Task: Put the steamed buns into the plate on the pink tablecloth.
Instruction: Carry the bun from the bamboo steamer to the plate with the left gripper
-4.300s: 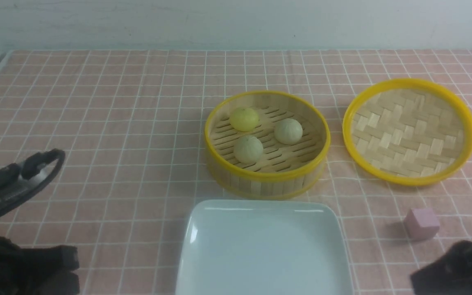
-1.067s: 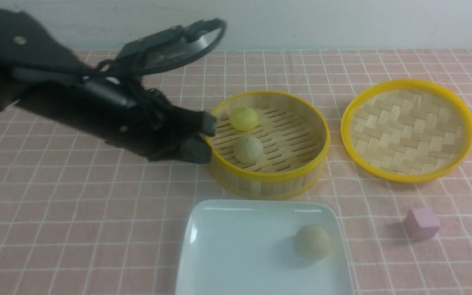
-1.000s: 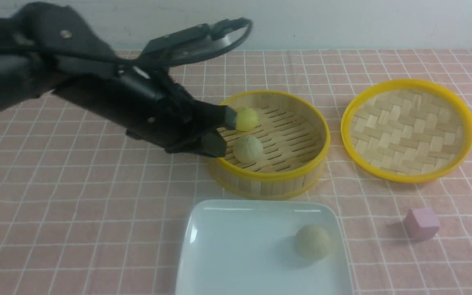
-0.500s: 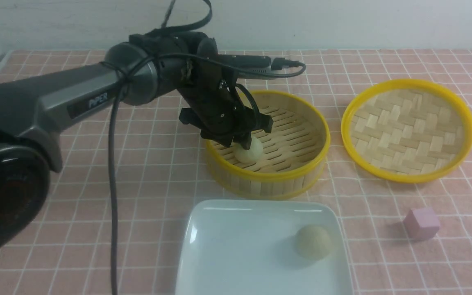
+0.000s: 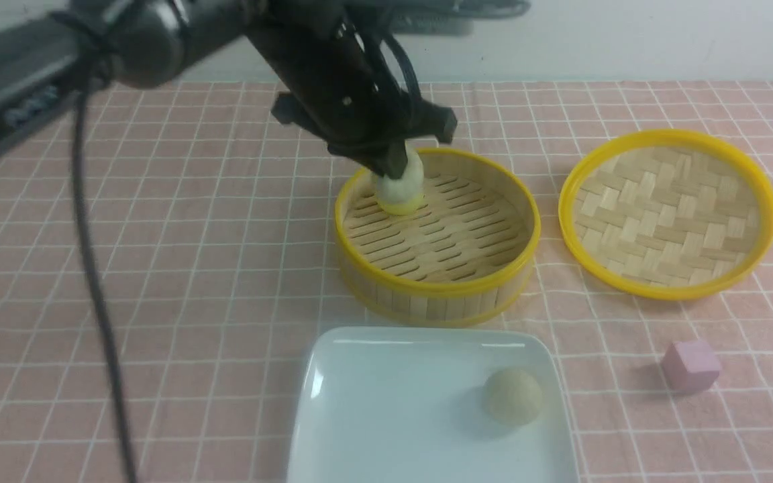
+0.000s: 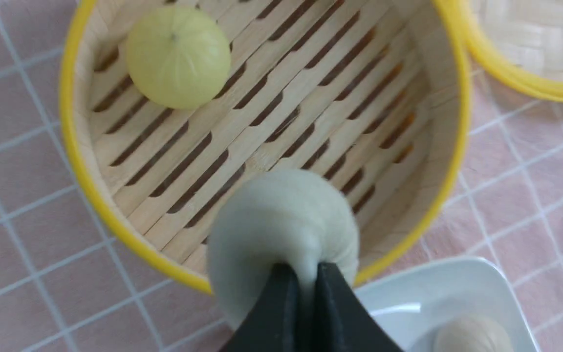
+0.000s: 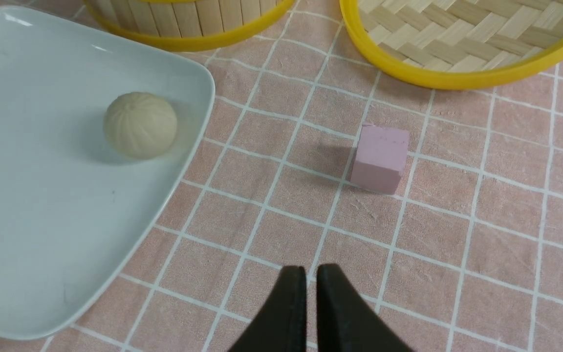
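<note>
From the front, the robot's left gripper (image 5: 403, 151) carries a pale beige-grey steamed bun (image 5: 403, 180) above the round bamboo steamer basket (image 5: 437, 288), toward its 11 o'clock. Half a second ago that bun sat on the slats with the fingers just reaching it; now it is up, and the second transfer appears under way. The pale yellow bun (image 5: 401, 205) shows partly behind it, inside the basket. Another beige-grey bun (image 5: 513, 396) rests on the white squarish plate (image 5: 427, 409), toward the plate's 1 o'clock, with the pink gridded tablecloth (image 5: 158, 322) beneath. The lift leaves one bun to collect after this one, and the next move likely calls for a swing toward 6 o'clock and a gentle lowering onto bare plate, away from the bun there.

In the left wrist view, the fingertips are clamped on the raised bun, its near side blurred, while the yellow bun lies apart inside the basket. A loose pinch could let the round dough slip.

In the right wrist view, the right gripper (image 7: 311, 269) holds nothing, its tips nearly together with a narrow gap, over the tablecloth. The pink-purple cube (image 7: 380, 159) sits on the cloth, outside the plate.
</note>
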Action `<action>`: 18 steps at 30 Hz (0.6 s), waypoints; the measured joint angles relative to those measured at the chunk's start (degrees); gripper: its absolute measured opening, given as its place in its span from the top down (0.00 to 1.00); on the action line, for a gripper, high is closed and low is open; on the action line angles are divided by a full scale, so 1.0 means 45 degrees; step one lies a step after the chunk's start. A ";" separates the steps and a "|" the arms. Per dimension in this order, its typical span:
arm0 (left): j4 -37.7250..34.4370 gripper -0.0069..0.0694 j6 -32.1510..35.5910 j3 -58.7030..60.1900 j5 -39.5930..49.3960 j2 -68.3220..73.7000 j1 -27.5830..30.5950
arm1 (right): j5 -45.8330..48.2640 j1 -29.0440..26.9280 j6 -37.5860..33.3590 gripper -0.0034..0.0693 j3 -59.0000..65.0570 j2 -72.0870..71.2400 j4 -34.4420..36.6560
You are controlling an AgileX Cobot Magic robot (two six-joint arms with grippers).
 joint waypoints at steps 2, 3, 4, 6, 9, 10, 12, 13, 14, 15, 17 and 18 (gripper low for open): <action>0.0233 0.88 0.0306 0.0089 0.1272 -0.1274 0.0000 | 0.0000 0.0000 0.0000 0.91 0.0000 0.0000 0.0000; 0.0239 0.88 0.0317 0.0268 0.1766 -0.1662 0.0000 | 0.0000 0.0000 0.0000 0.92 0.0000 0.0000 0.0000; 0.0239 0.88 0.0317 0.0320 0.1854 -0.1734 0.0000 | 0.0000 0.0000 0.0000 0.92 0.0000 0.0000 0.0000; -0.0097 0.88 0.0317 0.1502 0.2456 -0.2482 -0.0119 | 0.0013 0.0000 0.0000 0.91 0.0000 0.0000 0.0000; -0.0792 0.87 0.0317 0.3177 0.2254 -0.2705 -0.0715 | 0.0040 0.0000 0.0000 0.90 0.0000 0.0000 0.0000; -0.0964 0.87 0.0317 0.3748 0.1881 -0.2656 -0.1011 | 0.0052 0.0000 0.0000 0.90 0.0000 0.0000 0.0000; -0.1089 0.87 0.0317 0.4600 0.0947 -0.2374 -0.1561 | 0.0041 0.0000 0.0000 0.90 0.0000 0.0000 0.0000; -0.1103 0.86 0.0183 0.4967 0.0556 -0.2140 -0.1782 | 0.0041 0.0000 0.0000 0.89 0.0000 0.0000 0.0014; -0.1103 0.86 -0.0106 0.5270 0.0046 -0.1868 -0.2026 | 0.0041 0.0000 0.0000 0.89 0.0000 0.0000 0.0040; -0.1090 0.85 -0.0410 0.5452 -0.0361 -0.1618 -0.2231 | 0.0041 0.0000 0.0000 0.89 0.0000 0.0000 0.0052; -0.0872 0.83 -0.1208 0.5665 -0.1279 -0.0912 -0.2557 | 0.0041 0.0000 0.0000 0.89 0.0000 0.0000 0.0052; -0.0686 0.81 -0.1579 0.5684 -0.1664 -0.0542 -0.2686 | 0.0041 0.0000 0.0000 0.89 0.0000 0.0000 0.0052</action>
